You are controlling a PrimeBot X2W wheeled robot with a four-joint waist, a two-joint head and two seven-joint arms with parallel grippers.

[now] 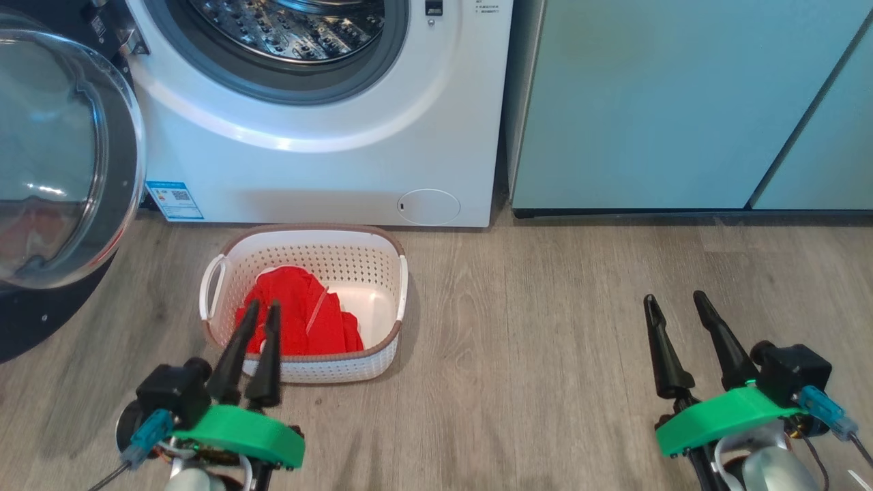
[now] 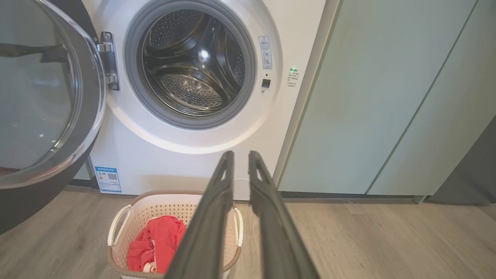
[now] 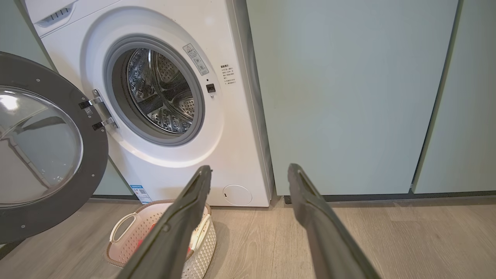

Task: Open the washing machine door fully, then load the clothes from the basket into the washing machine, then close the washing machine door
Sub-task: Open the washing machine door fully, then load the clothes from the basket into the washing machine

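The white front-loading washing machine [image 1: 320, 170] is standing with its round, black-rimmed glass door [image 1: 61, 157] hanging wide open at the left, exposing the perforated steel drum [image 1: 293, 27]. The cream perforated plastic basket [image 1: 320, 256] is sitting on the wood-look floor [image 1: 545, 307] just before the machine, holding the red fabric clothes [image 1: 307, 320]. The left gripper [image 1: 264, 305] is hovering by the basket's near edge, its fingers drawn almost together and empty. The right gripper [image 1: 674, 296] is hanging spread and empty, well to the right.

Bright, evenly lit, with soft shadow on the floor [image 1: 545, 307] right of the left pincer [image 1: 264, 305]. Glare streaked over the washing machine door [image 1: 61, 157] up-left of that pincer; bowed edges and blurred near fingers [image 2: 209, 224] in wrist views.
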